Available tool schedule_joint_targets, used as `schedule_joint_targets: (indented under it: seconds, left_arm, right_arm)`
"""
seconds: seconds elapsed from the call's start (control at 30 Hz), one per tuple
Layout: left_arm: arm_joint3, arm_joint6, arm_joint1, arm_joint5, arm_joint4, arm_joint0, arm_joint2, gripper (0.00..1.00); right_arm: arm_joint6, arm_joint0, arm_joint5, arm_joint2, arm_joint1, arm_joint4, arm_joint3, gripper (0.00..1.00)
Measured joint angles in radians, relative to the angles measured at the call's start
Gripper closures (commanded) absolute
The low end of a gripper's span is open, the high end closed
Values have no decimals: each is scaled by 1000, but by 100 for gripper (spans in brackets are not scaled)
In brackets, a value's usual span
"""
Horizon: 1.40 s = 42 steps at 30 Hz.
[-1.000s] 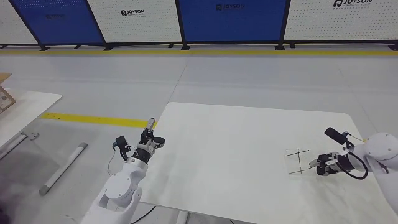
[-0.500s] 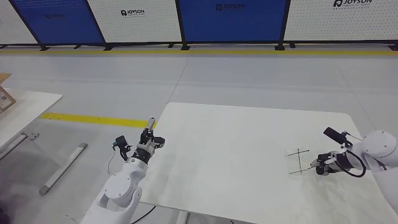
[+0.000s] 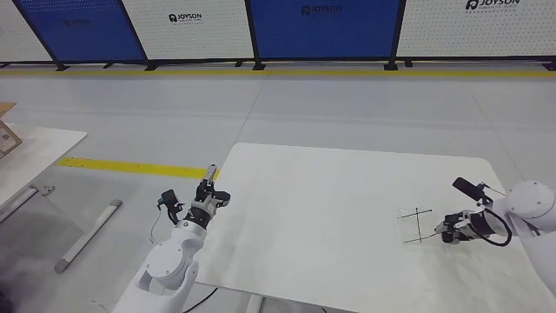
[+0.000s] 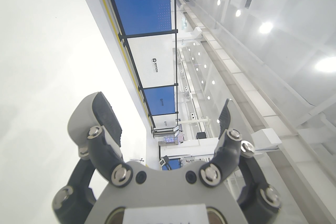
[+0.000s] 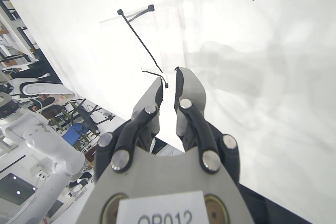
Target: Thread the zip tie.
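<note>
A white table (image 3: 330,191) is filling the scene. At its 8 o'clock edge the left gripper (image 4: 164,99) is pointing upward, fingers spread wide, holding nothing. Near 4 o'clock the right gripper (image 5: 169,73) is sitting low, fingers a narrow gap apart, pinching nothing. At its 9 o'clock a clear sheet (image 5: 168,36) is carrying a long zip tie (image 5: 139,38), and a shorter zip tie (image 5: 155,74) is curling toward the fingers. The risk: closing off-centre could end up flicking the thin tie away or dragging the sheet.
</note>
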Motion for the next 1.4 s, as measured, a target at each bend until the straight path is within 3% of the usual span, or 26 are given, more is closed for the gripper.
schedule_joint_targets:
  seconds: [0.07,0.3,0.47,0.63,0.77,0.97,1.23,1.4]
  left_arm:
    - [0,0,0,0,0,0,0,0]
    - [0,0,0,0,0,0,0,0]
    - [0,0,0,0,0,0,0,0]
    - [0,0,0,0,0,0,0,0]
    - [0,0,0,0,0,0,0,0]
    - [0,0,0,0,0,0,0,0]
    - [0,0,0,0,0,0,0,0]
    - [0,0,0,0,0,0,0,0]
  right_arm:
    - [0,0,-3,1,1,2,0,92]
    - [0,-5,-6,4,7,6,-8,82]
    - [0,-4,-2,-4,7,7,-12,97]
    - [0,-1,-2,-5,9,8,-11,94]
    - [0,-2,-1,-7,10,8,-12,100]
    - [0,0,-4,-7,12,13,-11,100]
    - [0,-30,-35,39,35,31,-53,100]
    - [-5,-93,-71,115,62,68,-128,100]
